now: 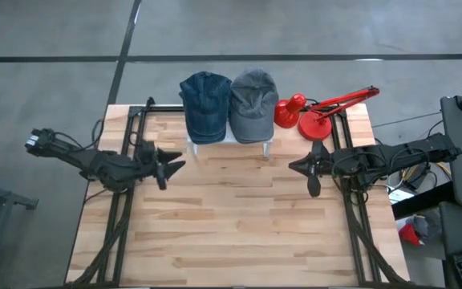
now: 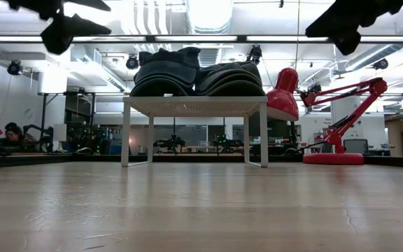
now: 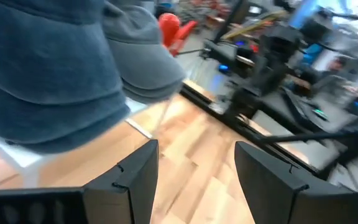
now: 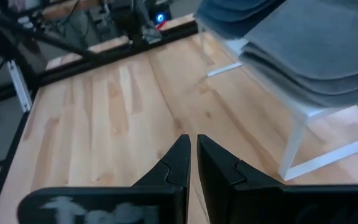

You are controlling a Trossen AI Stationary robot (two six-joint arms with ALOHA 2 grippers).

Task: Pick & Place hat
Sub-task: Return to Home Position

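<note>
A blue denim cap (image 1: 205,104) and a grey cap (image 1: 253,103) sit side by side on a small white stand (image 2: 194,105) at the table's far edge, their undersides on its top. My left gripper (image 1: 175,167) hovers open above the table, near and left of the blue cap (image 3: 42,68), pointing toward the table's right. My right gripper (image 1: 295,167) hovers shut, near and right of the grey cap (image 4: 316,56), pointing left. Both are well above the tabletop, at the top of the low view, and touch nothing.
A red desk lamp (image 1: 319,112) stands at the far right of the table, beside the grey cap. The stand's thin white legs (image 4: 294,149) reach down to the wood. Bare wooden tabletop (image 1: 231,225) spreads between and in front of the arms.
</note>
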